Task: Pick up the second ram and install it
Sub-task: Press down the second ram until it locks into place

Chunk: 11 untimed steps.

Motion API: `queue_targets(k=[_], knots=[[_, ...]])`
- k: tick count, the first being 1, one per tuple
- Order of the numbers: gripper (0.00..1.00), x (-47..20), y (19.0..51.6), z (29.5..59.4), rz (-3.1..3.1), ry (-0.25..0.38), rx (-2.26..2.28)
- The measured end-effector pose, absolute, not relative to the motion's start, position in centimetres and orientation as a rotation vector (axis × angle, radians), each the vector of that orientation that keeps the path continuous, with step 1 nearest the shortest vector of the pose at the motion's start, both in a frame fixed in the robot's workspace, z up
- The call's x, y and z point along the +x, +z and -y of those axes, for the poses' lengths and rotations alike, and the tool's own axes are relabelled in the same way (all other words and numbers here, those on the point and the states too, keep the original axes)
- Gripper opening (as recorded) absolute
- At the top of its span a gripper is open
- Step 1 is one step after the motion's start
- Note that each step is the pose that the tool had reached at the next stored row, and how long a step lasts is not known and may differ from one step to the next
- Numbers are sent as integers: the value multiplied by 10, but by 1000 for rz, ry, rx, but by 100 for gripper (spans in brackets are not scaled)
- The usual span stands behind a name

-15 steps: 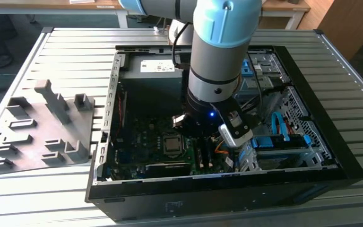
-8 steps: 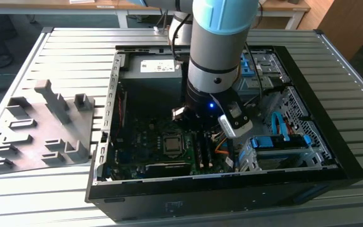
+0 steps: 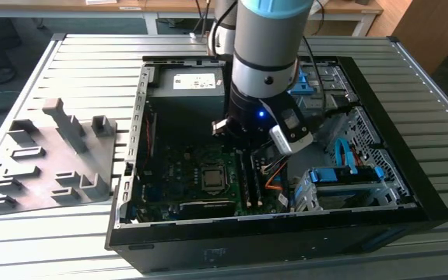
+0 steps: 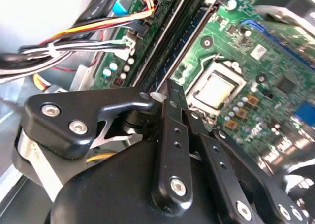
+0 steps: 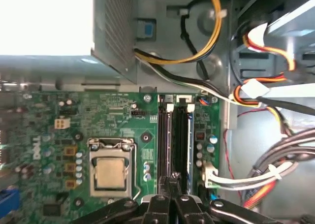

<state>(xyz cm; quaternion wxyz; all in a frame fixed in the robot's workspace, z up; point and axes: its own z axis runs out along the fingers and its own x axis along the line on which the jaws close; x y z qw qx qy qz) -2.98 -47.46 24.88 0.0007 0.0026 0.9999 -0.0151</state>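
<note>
Since the gripper [image 5: 172, 179] hangs low inside the computer case [image 3: 142, 116], its fingertips [image 4: 170, 86] drawn narrow and all but meeting over the memory slots [image 5: 179, 135], the step in hand reads as seating the board rather than fetching it. The second ram [image 5: 170, 145] appears to be the thin dark strip standing on edge in the slot just under the tips, beside the processor socket [image 5: 110, 172]. Whether the tips pinch its upper edge or merely bear on it cannot be told, nor whether it is fully home.

To do this well, the press should go straight down along the board's own plane, with no lean toward the socket or toward the cable bundle [image 5: 256, 177]. The force belongs over the stick's length, not at one corner, so that both ends sink evenly; the white latches [image 5: 170, 107] at the slot's far end should be seen to close before the work is trusted. A skewed push would likely bind the contacts or flex the motherboard [image 5: 64, 135].

The ram's long axis lies flat along the slot, parallel to the neighbouring slot, running from beneath the fingertips toward the white latches and the power supply [image 3: 189, 87]. Its contact edge points down into the slot and its top edge faces up toward the wrist. The grey tray [image 3: 53, 157] sits well apart on the table [image 3: 84, 52].
</note>
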Motion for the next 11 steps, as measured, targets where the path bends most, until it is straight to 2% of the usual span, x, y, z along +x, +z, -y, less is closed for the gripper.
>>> queue_targets(k=[7, 11], knots=[[10, -30, 279, 475, -3140, -47, 8], [10, -30, 284, 475, -3139, -46, 8]])
